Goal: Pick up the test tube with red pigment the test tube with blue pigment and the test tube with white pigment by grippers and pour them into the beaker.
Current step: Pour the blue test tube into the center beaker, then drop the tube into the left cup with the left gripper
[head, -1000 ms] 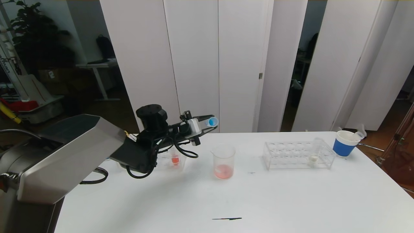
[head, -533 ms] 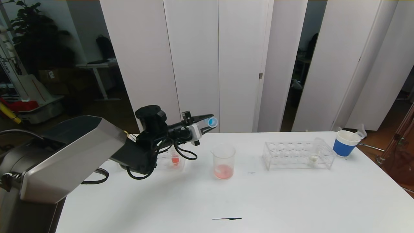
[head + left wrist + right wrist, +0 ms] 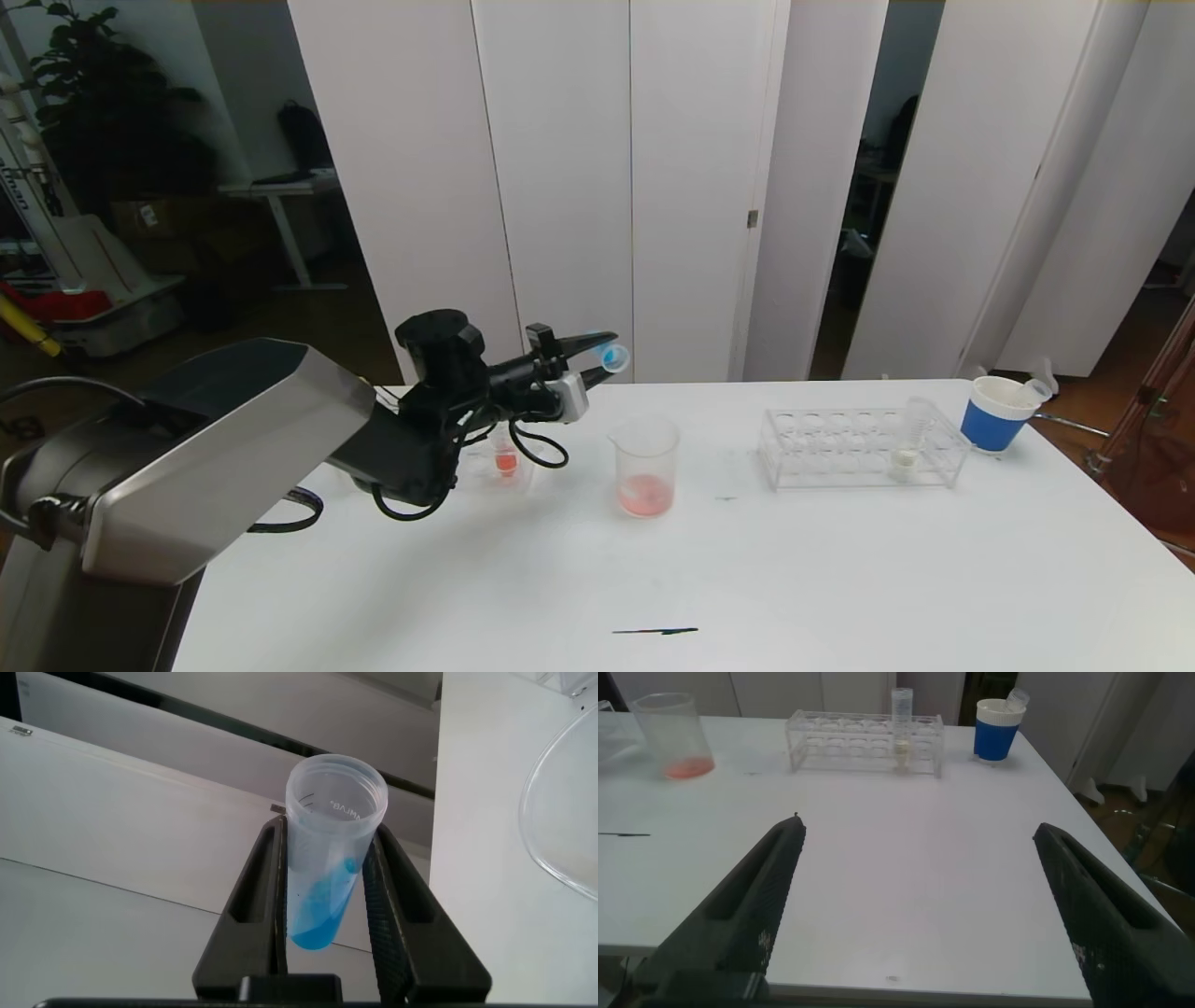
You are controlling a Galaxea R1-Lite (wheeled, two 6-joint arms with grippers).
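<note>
Now, starting from the left edge of the table (image 3: 840, 597), the left gripper (image 3: 605, 359) is raised above the table's far-left part, and its fingers are closed tight on the test tube with blue pigment (image 3: 613, 355), which is clamped between them at its lower part. The wrist view shows this tube (image 3: 329, 849) lying across the fingers, its open mouth tilted back toward the wrist and a small amount of blue liquid resting low inside, so its long axis is close to level and points toward the table's near edge. The beaker (image 3: 645, 465) stands just lower and slightly to the right of that mouth, near the far edge, with a thin red layer at its bottom. I judge the pour turns on this: the mouth must come over the beaker's rim and then tip downward. Further right, the test tube with white pigment (image 3: 910, 437) stands upright in the clear rack (image 3: 840, 448), well apart from the beaker. The right gripper (image 3: 920, 915) stays low at the near edge, fingers spread wide and holding nothing, and it is the nearer arm for the white tube.
</note>
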